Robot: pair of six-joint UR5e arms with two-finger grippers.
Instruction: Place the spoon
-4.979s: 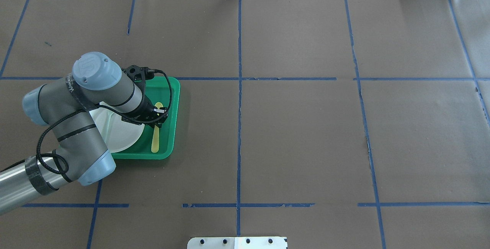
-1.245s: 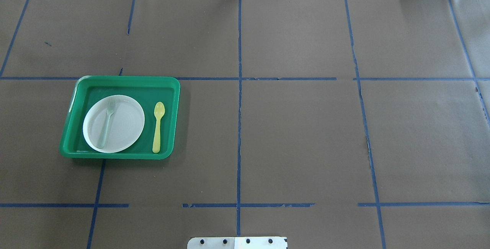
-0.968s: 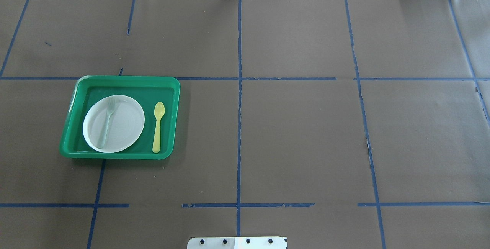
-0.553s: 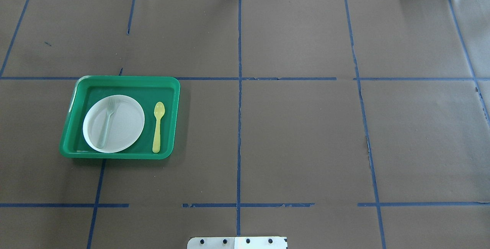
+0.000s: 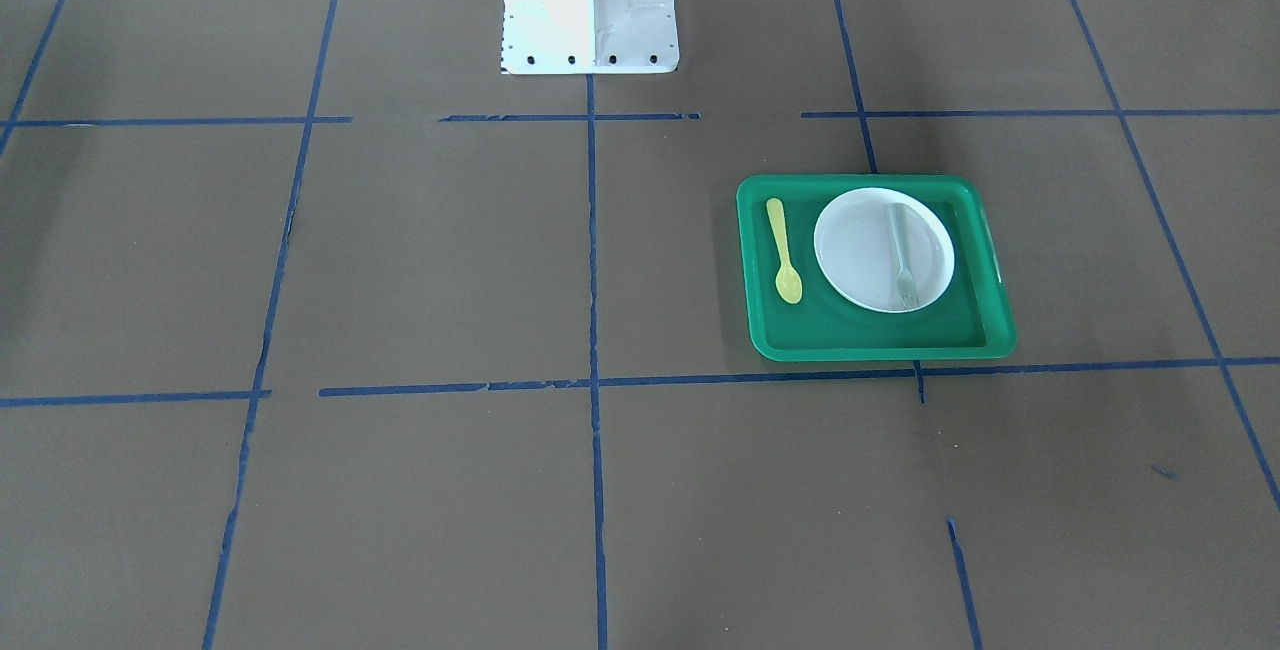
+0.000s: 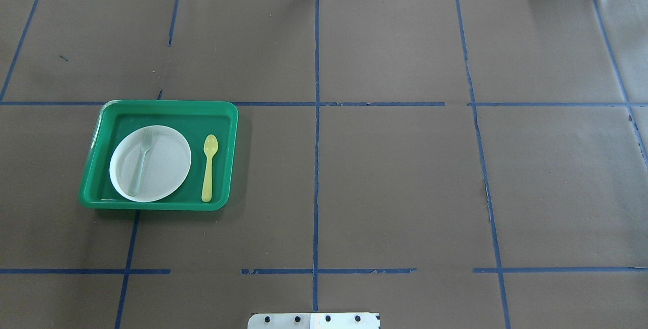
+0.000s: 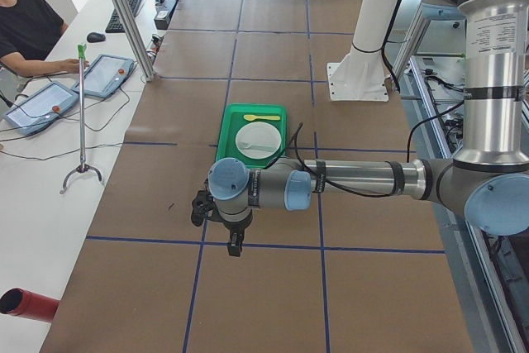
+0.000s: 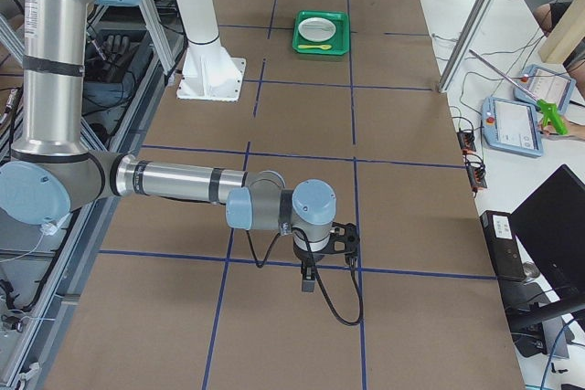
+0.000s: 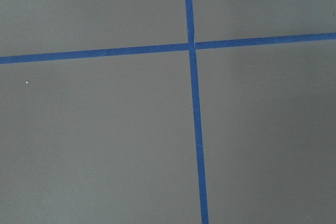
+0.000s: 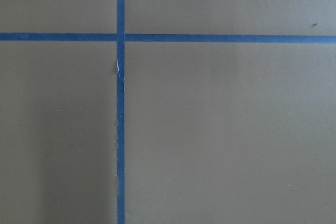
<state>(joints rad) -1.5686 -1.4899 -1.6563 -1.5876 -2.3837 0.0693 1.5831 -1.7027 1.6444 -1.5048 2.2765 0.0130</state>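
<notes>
The yellow spoon point(image 6: 208, 167) lies flat in the green tray point(image 6: 167, 104), to the right of the white plate point(image 6: 164, 167), bowl pointing away from the robot. It also shows in the front view point(image 5: 784, 250), on the tray point(image 5: 860, 183) beside the plate point(image 5: 860, 250). Nothing touches it. My left gripper point(image 7: 235, 245) hangs over bare table near the tray end, seen only in the left side view; I cannot tell whether it is open. My right gripper point(image 8: 309, 280) hangs over bare table far from the tray, seen only in the right side view; I cannot tell its state.
A pale grey-green fork point(image 6: 142, 162) lies on the plate. The robot's white base plate point(image 5: 590, 0) stands at the table's near edge. Blue tape lines cross the brown table cover. Both wrist views show only taped table.
Five seconds ago my left arm was over the tray with its gripper at the spoon. It has since left the overhead view. The spoon lies where it was; nothing moved in the last second.
</notes>
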